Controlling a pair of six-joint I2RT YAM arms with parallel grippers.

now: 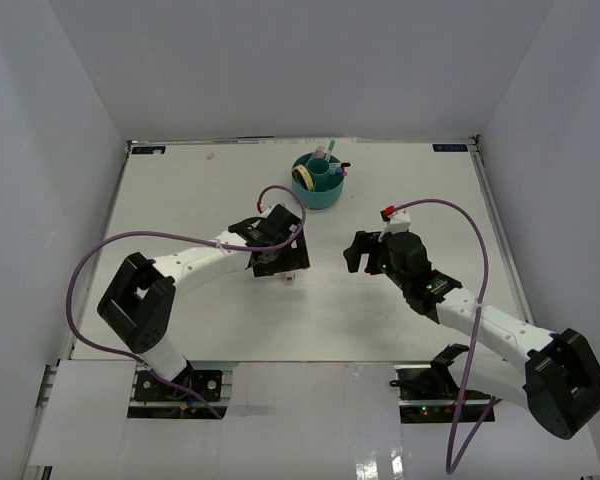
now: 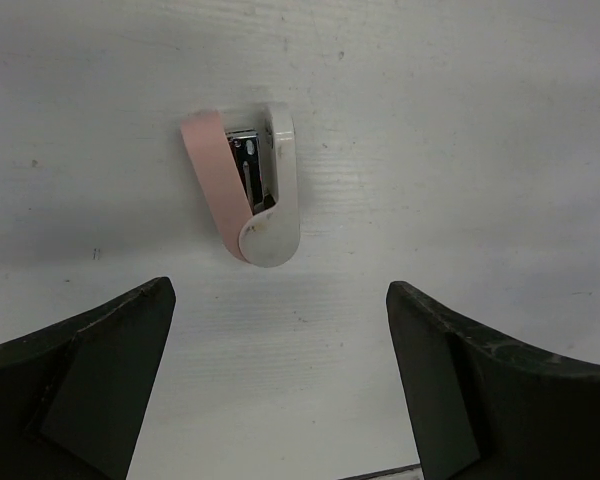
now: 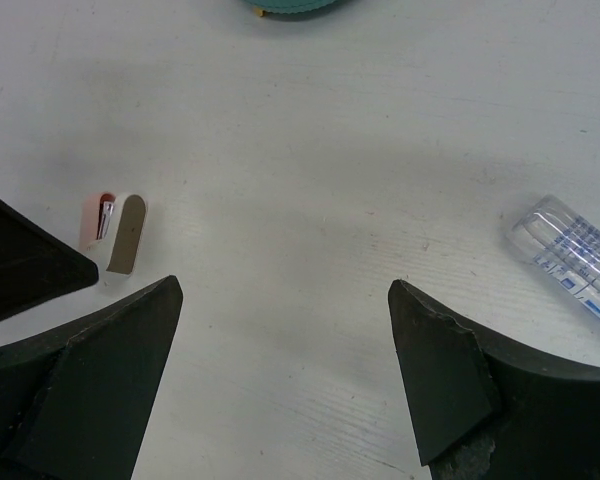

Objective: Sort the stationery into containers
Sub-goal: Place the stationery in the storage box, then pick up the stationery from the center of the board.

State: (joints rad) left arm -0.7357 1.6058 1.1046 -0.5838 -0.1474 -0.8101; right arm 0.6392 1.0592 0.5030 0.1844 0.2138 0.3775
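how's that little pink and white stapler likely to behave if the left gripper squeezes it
The stapler looks like hard plastic with metal inside, so probably stiff, not fragile. Its pink arm splays from the white body at a hinge, so a squeeze may fold it shut. Lying flat on its side, it seems unlikely to roll.

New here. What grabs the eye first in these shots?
The teal organizer, already holding pens, at the far side of the table. Mid-table, the left gripper hangs open over a small pink-and-white stapler. A clear labelled tube lies loose near the open right gripper.
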